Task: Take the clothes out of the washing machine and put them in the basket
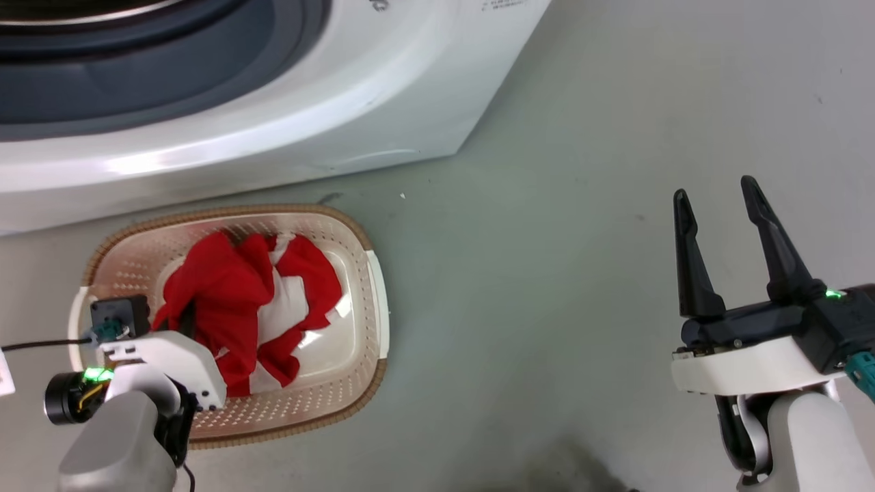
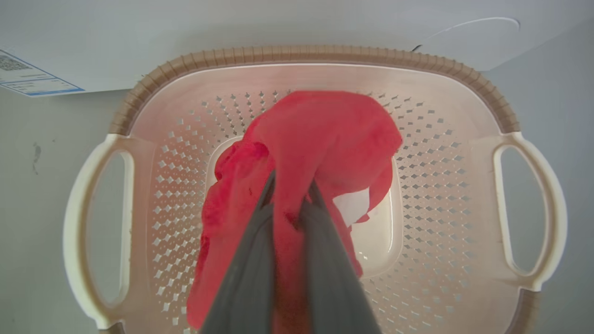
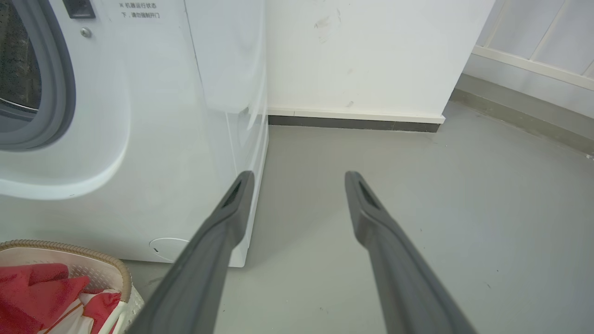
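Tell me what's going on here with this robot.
The left gripper is over the basket, shut on the red-and-white clothes, which lie bunched inside it. The right gripper hangs open above the floor, holding nothing. The washing machine stands just beyond the basket.

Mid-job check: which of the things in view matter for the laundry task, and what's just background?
Job: clothes, inside the basket; washing machine; left gripper, shut on the clothes; right gripper, open.
Background: floor; wall; skirting board.
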Available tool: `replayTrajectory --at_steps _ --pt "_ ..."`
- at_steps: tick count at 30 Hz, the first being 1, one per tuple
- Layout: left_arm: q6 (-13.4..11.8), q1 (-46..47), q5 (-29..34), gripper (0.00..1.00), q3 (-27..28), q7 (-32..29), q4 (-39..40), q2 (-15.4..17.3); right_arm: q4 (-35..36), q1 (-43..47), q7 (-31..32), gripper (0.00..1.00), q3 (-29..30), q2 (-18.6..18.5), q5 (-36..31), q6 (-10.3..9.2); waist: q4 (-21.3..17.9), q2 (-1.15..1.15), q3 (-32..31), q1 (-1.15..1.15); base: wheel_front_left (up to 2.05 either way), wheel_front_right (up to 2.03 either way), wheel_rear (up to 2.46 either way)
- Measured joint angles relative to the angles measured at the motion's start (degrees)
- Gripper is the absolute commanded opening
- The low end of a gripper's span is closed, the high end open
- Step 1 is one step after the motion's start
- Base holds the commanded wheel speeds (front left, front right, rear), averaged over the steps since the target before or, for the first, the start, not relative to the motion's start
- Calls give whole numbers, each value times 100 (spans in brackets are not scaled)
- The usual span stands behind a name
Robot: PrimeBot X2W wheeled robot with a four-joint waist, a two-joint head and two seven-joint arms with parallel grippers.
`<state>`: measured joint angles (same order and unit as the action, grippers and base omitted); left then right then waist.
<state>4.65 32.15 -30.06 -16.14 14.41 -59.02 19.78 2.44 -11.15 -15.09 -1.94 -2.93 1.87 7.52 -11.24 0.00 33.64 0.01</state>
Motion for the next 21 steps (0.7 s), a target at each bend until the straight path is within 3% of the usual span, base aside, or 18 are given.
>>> replayTrajectory --at_steps 7,14,15,16,21 --pt "-18 628 30 0 81 51 -642 -29 116 -191 -1 100 -47 0 112 0 -173 0 671 0 0 0 0" --pt "-25 710 51 0 163 58 -799 -83 99 -259 0 100 -12 1 59 0 -161 0 776 0 0 0 0" --pt "-16 710 79 16 143 58 -802 -96 88 -260 0 100 7 0 38 0 -153 0 755 0 0 0 0" --pt "-19 710 122 98 135 58 -782 -104 76 -260 0 100 19 0 8 0 -144 0 728 -1 0 0 0" --pt "-112 608 167 100 320 66 -471 -219 -16 -258 -1 100 85 1 -92 0 -65 0 427 -1 0 0 0"
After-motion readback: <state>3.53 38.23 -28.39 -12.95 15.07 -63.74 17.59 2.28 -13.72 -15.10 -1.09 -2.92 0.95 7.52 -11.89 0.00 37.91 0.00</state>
